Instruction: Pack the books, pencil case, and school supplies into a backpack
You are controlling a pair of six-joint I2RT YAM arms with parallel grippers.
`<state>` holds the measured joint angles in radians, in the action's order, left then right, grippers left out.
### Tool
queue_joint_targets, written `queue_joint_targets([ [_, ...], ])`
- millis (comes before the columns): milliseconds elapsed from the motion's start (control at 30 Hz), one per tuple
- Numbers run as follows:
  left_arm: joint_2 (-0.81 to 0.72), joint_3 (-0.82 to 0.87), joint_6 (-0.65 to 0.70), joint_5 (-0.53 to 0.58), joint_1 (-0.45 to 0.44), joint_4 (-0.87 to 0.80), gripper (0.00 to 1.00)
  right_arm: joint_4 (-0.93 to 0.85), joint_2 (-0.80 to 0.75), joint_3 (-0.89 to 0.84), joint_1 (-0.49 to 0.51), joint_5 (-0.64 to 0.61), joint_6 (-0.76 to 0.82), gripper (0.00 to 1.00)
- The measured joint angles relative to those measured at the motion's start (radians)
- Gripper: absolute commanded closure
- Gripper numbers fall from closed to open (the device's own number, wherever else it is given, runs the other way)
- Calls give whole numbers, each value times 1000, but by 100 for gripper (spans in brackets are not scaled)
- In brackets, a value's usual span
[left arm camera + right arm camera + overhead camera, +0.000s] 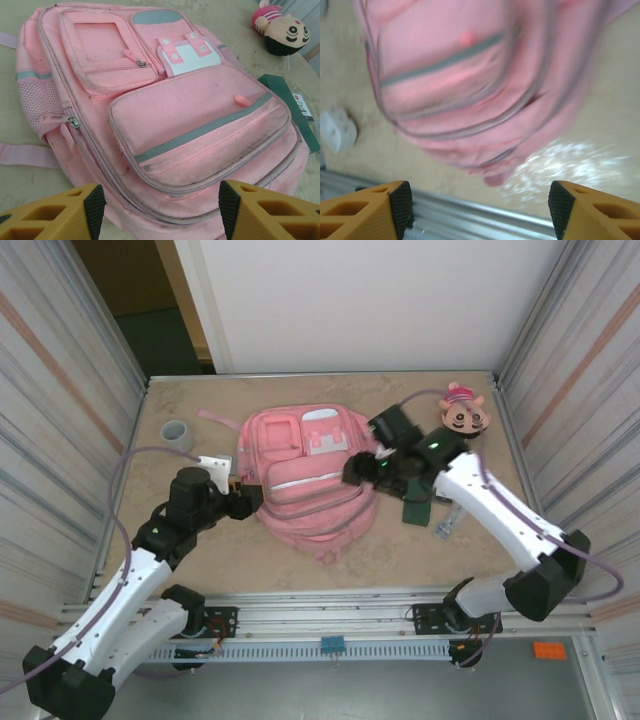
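The backpack [310, 480] lies flat in the middle, where both arms can reach. The left gripper [161, 206] and right gripper [480, 207] are spread wide, holding nothing.

Pink backpack [310, 490] lies flat; grey cup [178, 433] to its left; cartoon toy [465, 412] right.

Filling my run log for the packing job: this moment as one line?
left end effector open, empty, at backpack | right end effector open, empty, over backpack | pencil case on table beside backpack
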<state>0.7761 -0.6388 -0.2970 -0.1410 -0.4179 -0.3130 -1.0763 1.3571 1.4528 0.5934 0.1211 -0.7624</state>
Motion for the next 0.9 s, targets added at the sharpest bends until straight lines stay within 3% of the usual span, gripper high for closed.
queue_joint_targets([
  [133,18,0,-8,-10,0,4,37,-110,-30,7,-227,-65,132,27],
  [300,19,0,-11,-16,0,4,37,-127,30,-97,-384,-95,243,27],
  [533,32,0,-14,-19,0,12,37,-20,200,-219,-388,-103,314,20],
  [900,39,0,-15,-25,0,23,37,144,363,-244,-375,-175,360,13],
])
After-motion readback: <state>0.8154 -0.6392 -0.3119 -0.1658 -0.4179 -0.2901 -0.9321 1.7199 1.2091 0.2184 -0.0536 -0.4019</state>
